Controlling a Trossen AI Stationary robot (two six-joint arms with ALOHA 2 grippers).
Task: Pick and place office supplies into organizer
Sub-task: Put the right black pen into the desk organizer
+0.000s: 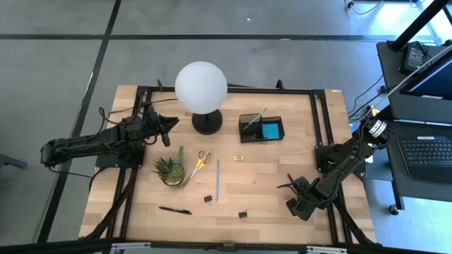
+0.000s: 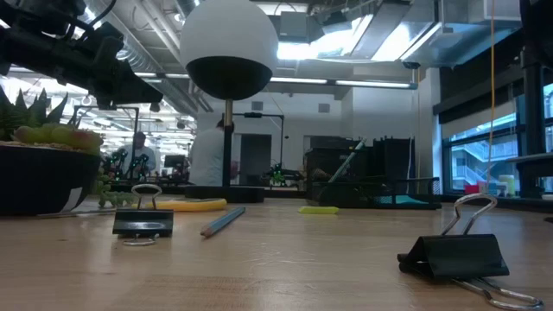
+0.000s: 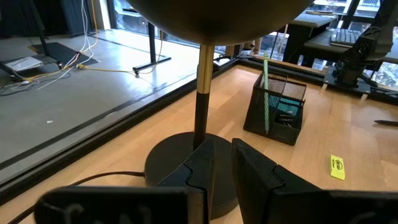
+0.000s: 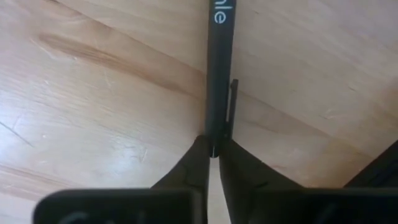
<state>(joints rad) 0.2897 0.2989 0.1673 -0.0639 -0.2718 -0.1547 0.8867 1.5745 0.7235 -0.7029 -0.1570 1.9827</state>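
My right gripper (image 1: 295, 190) stands at the table's near right, pointing down, shut on a black pen (image 4: 219, 68) with white lettering. Far left, beside the lamp base (image 3: 186, 158), my left gripper (image 3: 224, 163) waits with its fingers a narrow gap apart and nothing between them. The black organizer (image 1: 261, 128) sits far of centre; a blue sticky-note pad (image 1: 270, 131) lies in it and a green pencil (image 3: 266, 93) leans in it. Flat on the wood lie yellow-handled scissors (image 1: 200, 164), a blue pencil (image 1: 217, 180), a small yellow piece (image 1: 239, 157), a second black pen (image 1: 175, 210) and two binder clips (image 1: 208, 199) (image 1: 243, 213). My right gripper pinches the black pen between its two fingers on the barrel beside the clip (image 4: 215, 138). The fingers come from above, pointing down, one on each side of the barrel. The pen lies flat on the table, reaching away from the fingers.
A white globe lamp (image 1: 201, 86) on a round black base stands left of the organizer. A small green potted plant (image 1: 169, 169) sits next to the scissors. Black frame rails (image 1: 321, 120) run along the table's edges. Bare wood lies between the organizer and my right gripper.
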